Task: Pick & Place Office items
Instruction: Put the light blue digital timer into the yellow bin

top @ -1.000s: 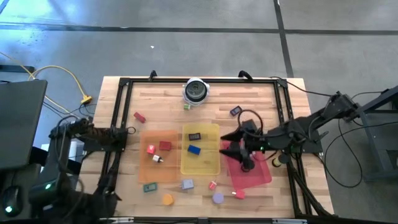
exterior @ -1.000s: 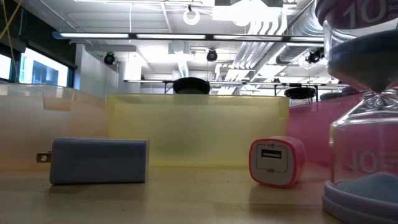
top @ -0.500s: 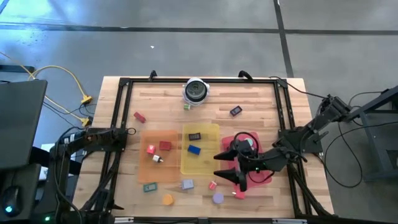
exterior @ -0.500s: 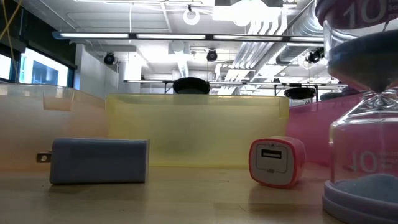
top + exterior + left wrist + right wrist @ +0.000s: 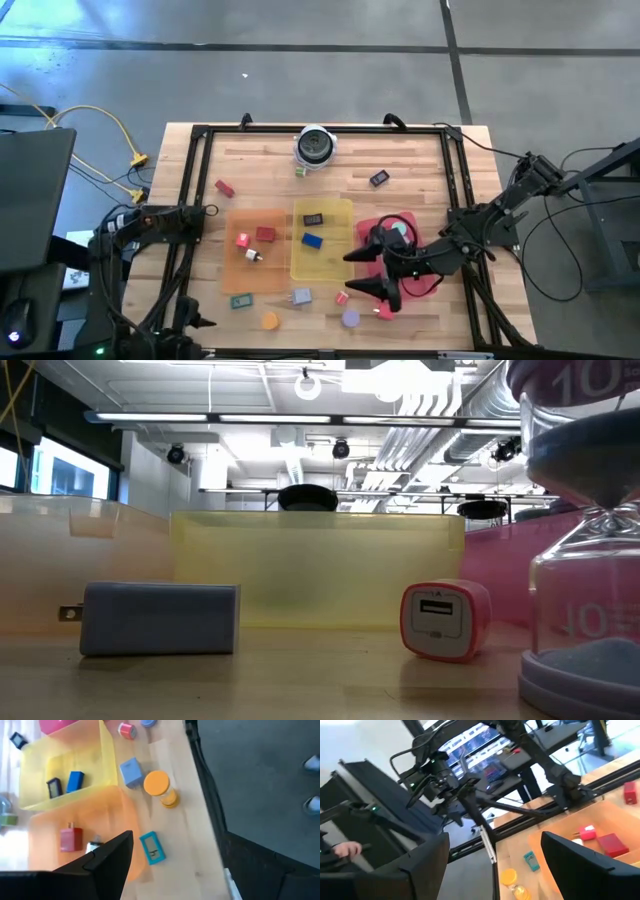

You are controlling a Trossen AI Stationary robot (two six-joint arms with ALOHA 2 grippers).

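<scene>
Pink charger [image 5: 342, 297] lies just off the right gripper [image 5: 368, 272], whose fingers stand apart, empty. Left gripper [image 5: 203, 211] moves, fingers also apart.

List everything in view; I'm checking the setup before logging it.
orange tray: 1, orange, left of centre, three small pieces inside
yellow tray: 1, yellow, centre, black piece and blue block inside
red tray: 1, red, right of centre
round object: 1, silver-and-black, far edge
loose pieces: about nine, mixed colours, far side and near edge
left gripper: 1, dark, open, at the left side
right gripper: 1, dark, open, over red tray
</scene>
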